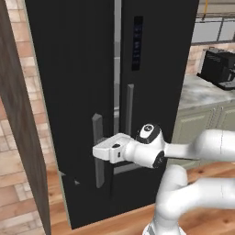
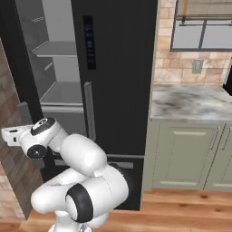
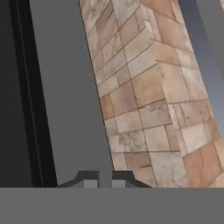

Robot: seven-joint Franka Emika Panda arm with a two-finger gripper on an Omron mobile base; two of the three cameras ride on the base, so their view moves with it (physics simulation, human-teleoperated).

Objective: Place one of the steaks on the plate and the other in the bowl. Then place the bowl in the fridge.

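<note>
While our arm reaches out to the fridge [image 1: 78,69], we see our gripper [image 1: 97,152] pressed up against the grey vertical handle [image 1: 97,156] on the left door. From the hand view, our two dark fingers [image 3: 89,178] sit close together at the foot of that grey bar [image 3: 70,96], one tip on each side of its edge, so they stand narrow and look clamped on the handle. Beyond the bar in that view lies a brick wall [image 3: 144,109].

From the right base view, the fridge [image 2: 118,68] shows its left door swung partly out, and behind it we can make out the grey interior with grey shelves [image 2: 59,93]. A small dark display panel [image 2: 89,43] sits high on the right door, and a second grey handle [image 2: 89,108] runs down below it.

Right of the fridge stands a marble surface [image 2: 195,102] over pale green cabinets [image 2: 186,156]. On that surface, in the left base view, sits a black appliance [image 1: 219,69].
</note>
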